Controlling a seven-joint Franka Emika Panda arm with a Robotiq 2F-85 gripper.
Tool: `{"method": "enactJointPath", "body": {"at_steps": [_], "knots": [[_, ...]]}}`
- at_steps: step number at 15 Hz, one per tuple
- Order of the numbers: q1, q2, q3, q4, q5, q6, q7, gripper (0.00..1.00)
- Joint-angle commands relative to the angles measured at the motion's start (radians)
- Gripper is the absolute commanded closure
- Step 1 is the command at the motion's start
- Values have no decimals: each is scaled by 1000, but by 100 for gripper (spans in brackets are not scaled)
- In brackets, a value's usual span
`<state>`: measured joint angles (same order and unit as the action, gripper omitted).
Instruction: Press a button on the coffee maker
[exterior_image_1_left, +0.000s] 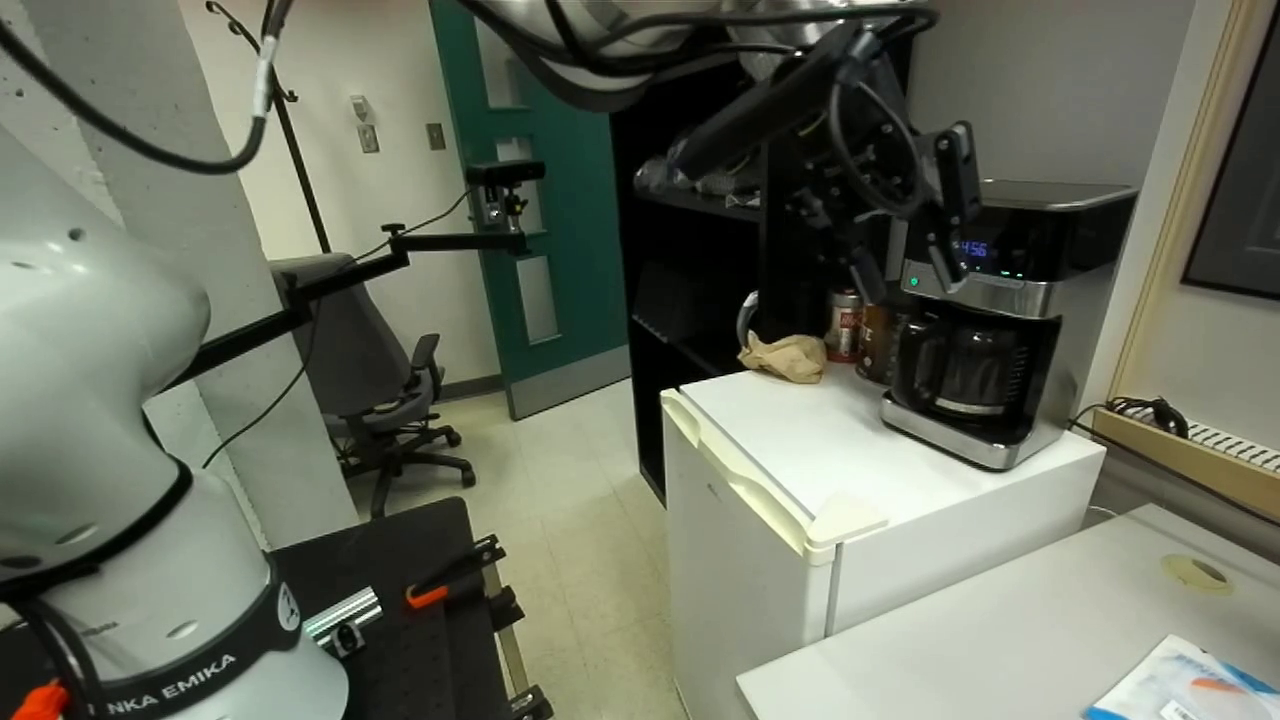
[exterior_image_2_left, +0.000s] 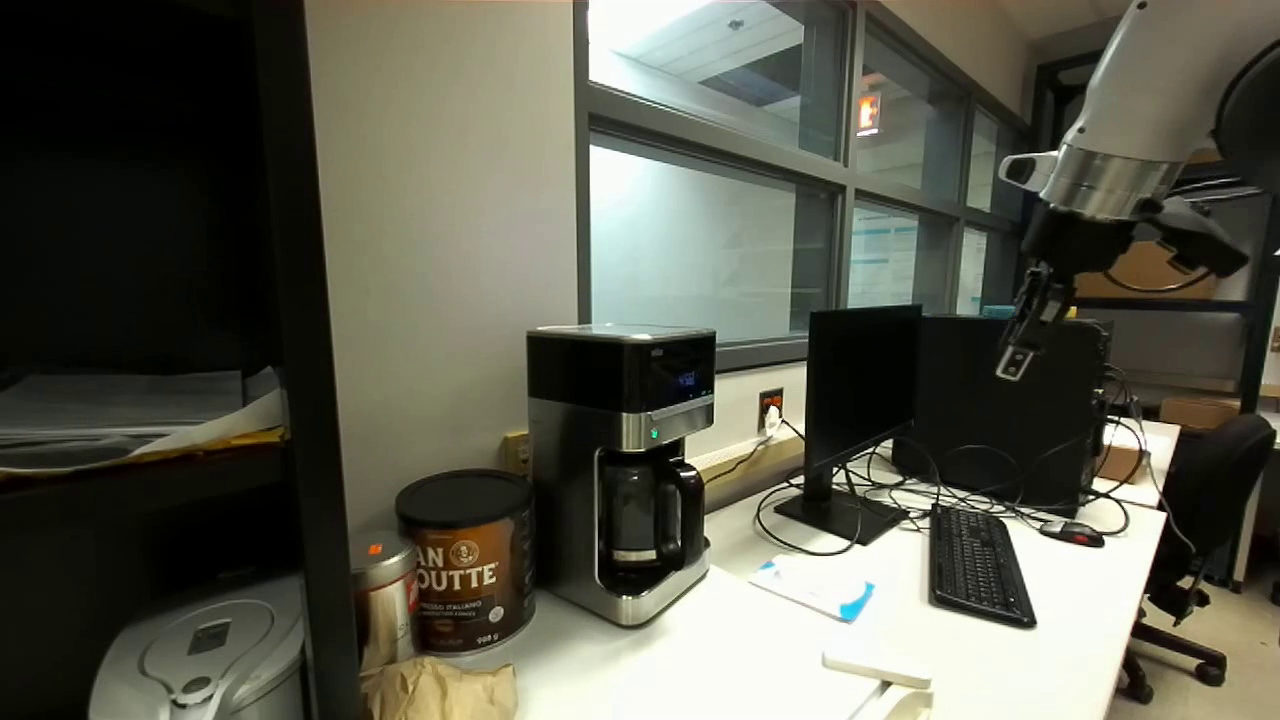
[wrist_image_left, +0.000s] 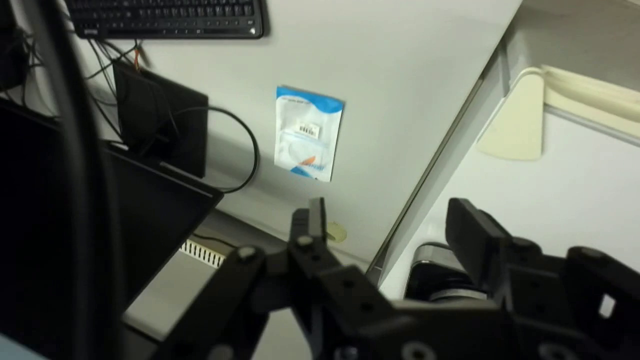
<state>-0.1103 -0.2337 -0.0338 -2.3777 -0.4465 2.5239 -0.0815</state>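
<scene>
wrist view shows the claw (wrist_image_left: 384, 220) spread wide around nothing, the coffee maker (wrist_image_left: 439, 272) past its picture-right finger (wrist_image_left: 475, 240) and well apart (that finger partly hides it), so the press likely calls for a sideways reach that way.

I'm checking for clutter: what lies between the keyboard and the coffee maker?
A white-and-blue packet, on the desk; the wrist view shows it between the keyboard and the coffee maker, which the tool partly hides.
</scene>
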Motion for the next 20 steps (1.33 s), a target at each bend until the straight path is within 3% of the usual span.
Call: {"method": "enactJointPath", "body": {"at_steps": [1, 5, 6, 13, 20], "knots": [[-18, 166, 6, 130, -100, 130, 17, 67], [4, 286, -4, 227, -157, 246, 43, 97], [13, 310, -7, 244, -165, 276, 51, 100], [41, 446, -14, 335, -312, 458, 188, 100], [118, 608, -75, 468, -471, 532, 392, 100]]}}
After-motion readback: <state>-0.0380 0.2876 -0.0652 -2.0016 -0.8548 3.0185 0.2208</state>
